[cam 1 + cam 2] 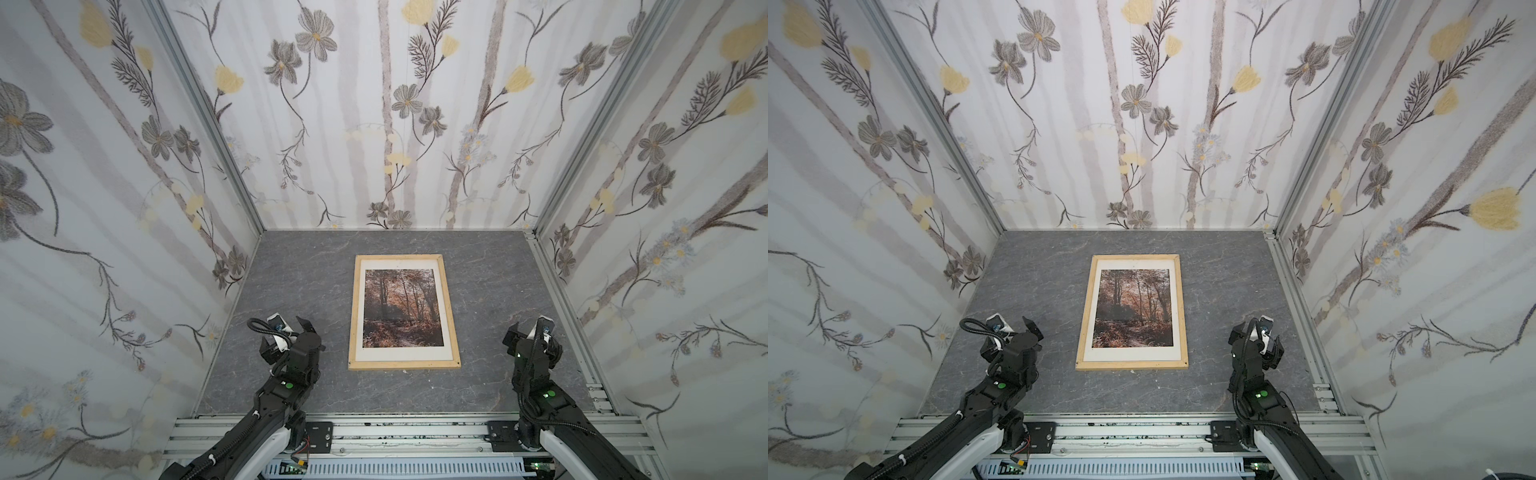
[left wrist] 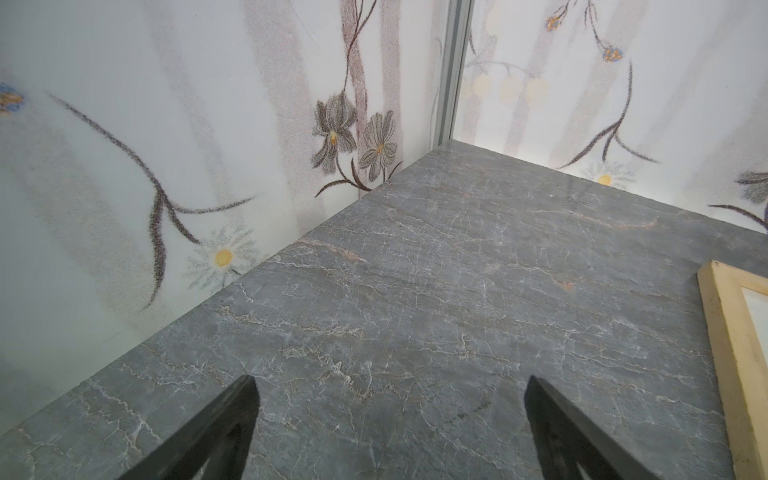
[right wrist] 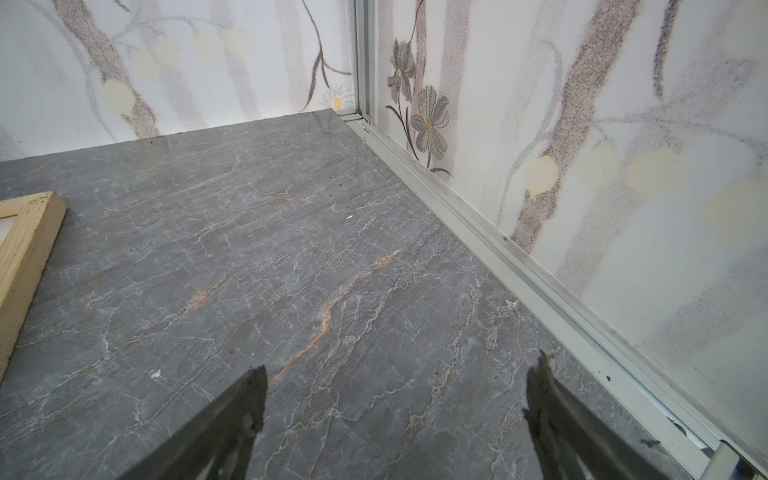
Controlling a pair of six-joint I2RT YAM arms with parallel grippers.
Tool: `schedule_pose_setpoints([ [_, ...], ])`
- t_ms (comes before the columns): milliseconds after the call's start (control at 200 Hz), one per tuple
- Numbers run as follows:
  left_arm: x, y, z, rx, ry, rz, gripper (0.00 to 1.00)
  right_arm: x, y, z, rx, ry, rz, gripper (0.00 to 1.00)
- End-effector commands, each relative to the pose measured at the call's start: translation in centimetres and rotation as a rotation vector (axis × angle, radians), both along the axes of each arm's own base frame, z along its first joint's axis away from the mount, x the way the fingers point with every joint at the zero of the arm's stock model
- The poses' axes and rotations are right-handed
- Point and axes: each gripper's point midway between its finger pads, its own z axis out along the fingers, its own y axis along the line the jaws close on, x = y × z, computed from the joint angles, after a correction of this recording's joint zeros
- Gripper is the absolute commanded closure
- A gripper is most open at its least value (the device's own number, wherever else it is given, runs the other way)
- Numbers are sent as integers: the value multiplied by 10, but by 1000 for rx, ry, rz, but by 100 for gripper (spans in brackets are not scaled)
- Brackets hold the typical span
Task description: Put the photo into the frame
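Photo [image 1: 401, 309] sits in frame [image 1: 403, 365] on marble tabletop [image 1: 291, 270] between floral walls [image 1: 395, 124]; all jaws spread.

Black-and-white arms [image 1: 249, 428], green dots [image 1: 286, 385], corrugated cables [image 1: 252, 325]

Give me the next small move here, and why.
Probably just retract to rest and stop: the photo already lies inside the frame, picture side up, and the left gripper and right gripper are open, empty and clear of it.
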Motion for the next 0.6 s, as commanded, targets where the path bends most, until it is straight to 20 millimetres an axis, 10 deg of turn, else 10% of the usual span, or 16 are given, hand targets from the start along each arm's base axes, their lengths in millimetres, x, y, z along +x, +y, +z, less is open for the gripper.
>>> schedule_pose_setpoints([
  [0, 0, 6, 11, -20, -69, 52, 0, 4, -3, 14, -3, -57, -26, 4],
  [600, 8, 12, 15, -25, -104, 68, 0, 22, -3, 17, -19, -65, -17, 4],
])
